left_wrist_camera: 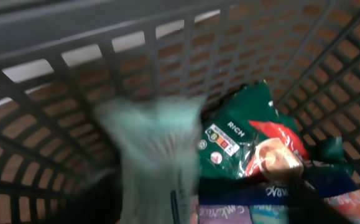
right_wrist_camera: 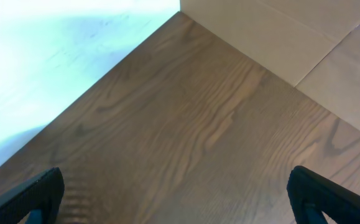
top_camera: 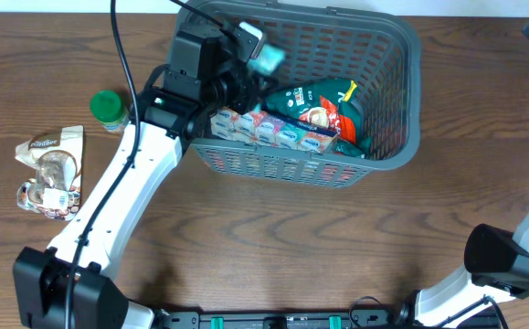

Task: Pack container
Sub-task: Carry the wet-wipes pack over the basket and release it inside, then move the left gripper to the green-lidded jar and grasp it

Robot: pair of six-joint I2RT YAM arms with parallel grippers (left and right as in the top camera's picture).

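Note:
The dark grey lattice container [top_camera: 401, 41] stands at the back centre of the table. Inside lie a dark green snack bag [top_camera: 323, 105] and a row of small pastel packets [top_camera: 273, 132]. My left gripper [top_camera: 246, 50] hangs over the container's left end, fingers spread. A blurred pale teal packet [top_camera: 267, 59] is just below it, loose between the fingers. In the left wrist view the teal packet [left_wrist_camera: 155, 155] blurs in front of the container wall [left_wrist_camera: 55, 37], beside the green bag [left_wrist_camera: 242, 137]. My right gripper [right_wrist_camera: 176, 193] is open and empty over bare table.
A green-lidded jar [top_camera: 109, 108] and some clear snack packets [top_camera: 52, 169] lie on the table left of the container. The right arm's base [top_camera: 506, 260] stands at the front edge, right of centre. A pale wall or box [right_wrist_camera: 291, 37] shows past the table in the right wrist view.

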